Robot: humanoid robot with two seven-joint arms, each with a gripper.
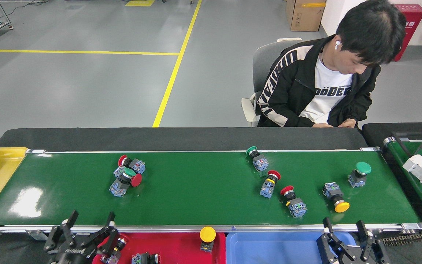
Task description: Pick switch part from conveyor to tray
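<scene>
Head view: roughly eight conveyor [203,194] switches [268,182].

The bottom edge cuts off the red tray [181,244], the blue tray [269,245] and both arms. The left tool [86,233] hides part of a switch part [115,249] in the red tray.

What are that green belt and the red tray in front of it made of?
The conveyor belt looks like smooth rubber or PVC: glossy dark green with a bright light reflection at its left end; its side rails look like bare metal. The tray seems moulded plastic, uniformly bright red with a slight sheen.
</scene>
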